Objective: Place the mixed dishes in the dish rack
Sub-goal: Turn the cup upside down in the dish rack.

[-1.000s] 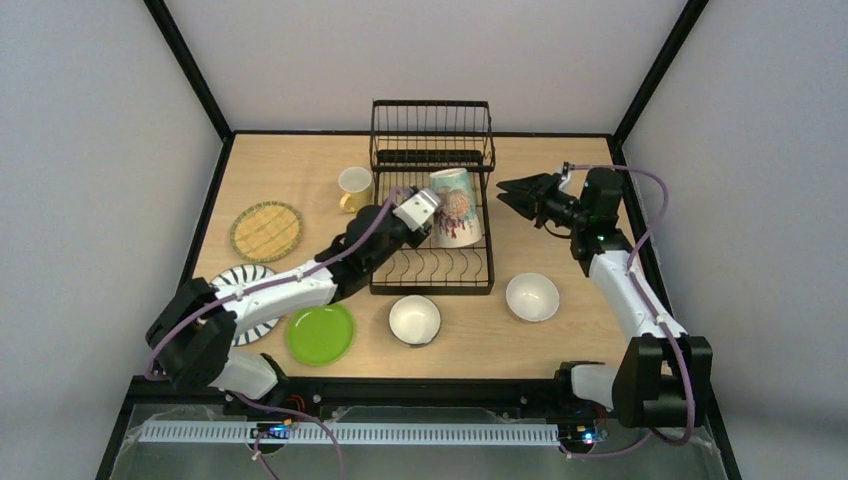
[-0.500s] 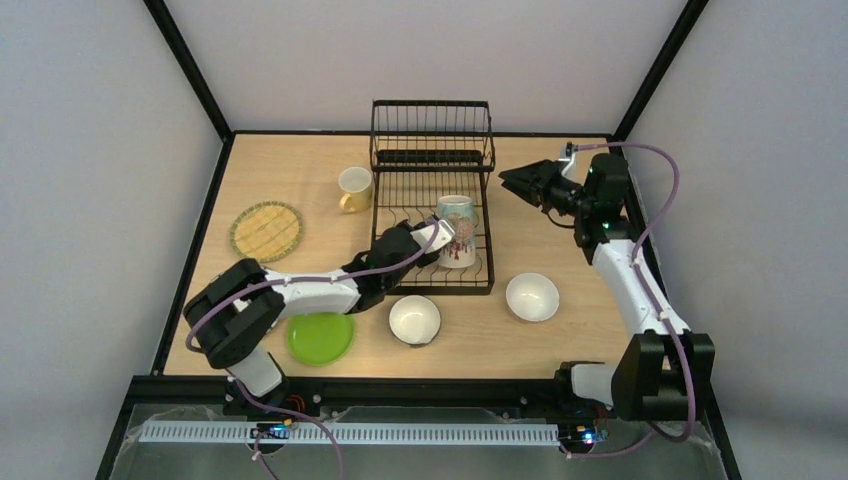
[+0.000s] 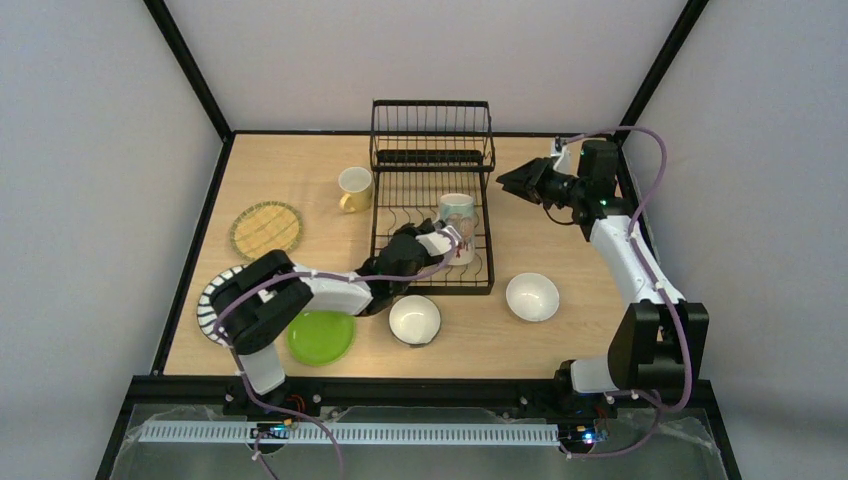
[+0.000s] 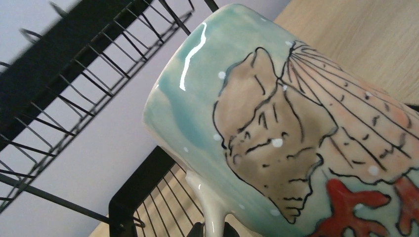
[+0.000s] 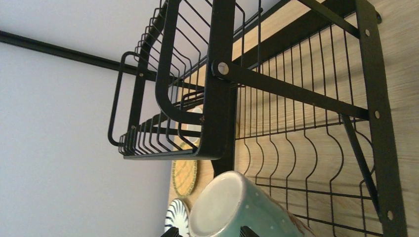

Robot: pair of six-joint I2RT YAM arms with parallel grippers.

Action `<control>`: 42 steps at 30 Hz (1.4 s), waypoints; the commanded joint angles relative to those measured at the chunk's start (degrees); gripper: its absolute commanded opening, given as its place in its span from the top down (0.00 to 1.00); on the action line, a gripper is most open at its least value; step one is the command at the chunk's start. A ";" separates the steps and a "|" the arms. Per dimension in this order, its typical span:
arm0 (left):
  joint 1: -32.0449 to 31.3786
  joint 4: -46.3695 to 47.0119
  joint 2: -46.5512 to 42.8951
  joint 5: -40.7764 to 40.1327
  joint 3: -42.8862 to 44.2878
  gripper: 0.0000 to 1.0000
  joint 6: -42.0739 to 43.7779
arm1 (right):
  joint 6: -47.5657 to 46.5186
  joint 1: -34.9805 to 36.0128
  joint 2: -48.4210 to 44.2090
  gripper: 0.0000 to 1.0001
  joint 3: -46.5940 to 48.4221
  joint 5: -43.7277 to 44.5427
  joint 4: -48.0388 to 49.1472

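Note:
The black wire dish rack (image 3: 432, 165) stands mid-table. A teal mug (image 3: 457, 230) with a shell drawing is held over the rack's slotted base, its flat pale end up. My left gripper (image 3: 441, 243) is shut on the mug's white handle (image 4: 215, 207), and the mug (image 4: 296, 123) fills the left wrist view. My right gripper (image 3: 512, 181) hangs open to the right of the rack, apart from it and pointing at it. In the right wrist view the rack (image 5: 296, 94) and the mug (image 5: 237, 210) lie ahead of that gripper (image 5: 208, 233).
A pale yellow mug (image 3: 353, 188) stands left of the rack, with a tan woven plate (image 3: 265, 229) further left. A striped plate (image 3: 213, 303) is partly under my left arm, beside a lime green plate (image 3: 320, 337). Two white-inside bowls (image 3: 414, 319) (image 3: 532, 296) sit near the rack's front.
My left arm has brought the teal mug down and nearer, from tilted above the rack to just over its slotted base. The right gripper has stayed about where it was.

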 commanded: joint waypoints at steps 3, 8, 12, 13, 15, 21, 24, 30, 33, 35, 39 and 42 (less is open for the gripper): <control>-2.76 13.72 4.55 -4.95 3.59 0.98 4.05 | -7.32 -0.14 1.45 0.31 2.44 0.76 -1.71; -4.22 16.51 9.19 -8.44 5.47 0.98 7.29 | -9.27 -0.10 1.97 0.31 1.46 0.41 0.51; -5.59 16.74 11.25 -10.26 6.61 0.98 8.95 | -10.11 -0.06 2.23 0.30 0.50 0.14 1.54; -6.02 16.76 11.58 -10.99 6.80 0.98 9.28 | -10.20 -0.05 2.25 0.30 0.41 0.19 1.62; -7.05 16.82 12.29 -12.12 6.97 0.98 9.88 | -10.38 0.01 2.24 0.30 0.39 0.24 1.62; -9.03 16.70 13.25 -16.26 6.67 0.98 9.91 | -12.25 1.60 2.41 0.30 0.88 1.54 -0.08; -9.80 16.61 13.50 -18.58 5.97 0.98 9.29 | -13.28 2.64 2.26 0.29 0.45 2.50 -1.07; -11.55 14.22 13.26 -21.83 5.10 0.98 6.88 | -14.96 3.98 0.88 0.30 -1.56 3.98 -2.26; -12.60 13.27 13.48 -23.00 5.08 0.98 6.56 | -15.27 4.81 -0.15 0.32 -2.73 4.06 -2.23; -12.96 12.89 13.59 -23.46 4.97 0.98 6.28 | -15.62 5.46 -0.39 0.33 -3.15 3.87 -2.33; -13.43 11.89 14.11 -24.04 5.06 0.98 5.47 | -16.03 6.78 -0.53 0.37 -3.55 3.35 -2.40; -13.76 11.90 14.96 -24.77 5.22 0.98 5.41 | -16.20 8.03 -0.11 0.40 -3.53 3.08 -2.38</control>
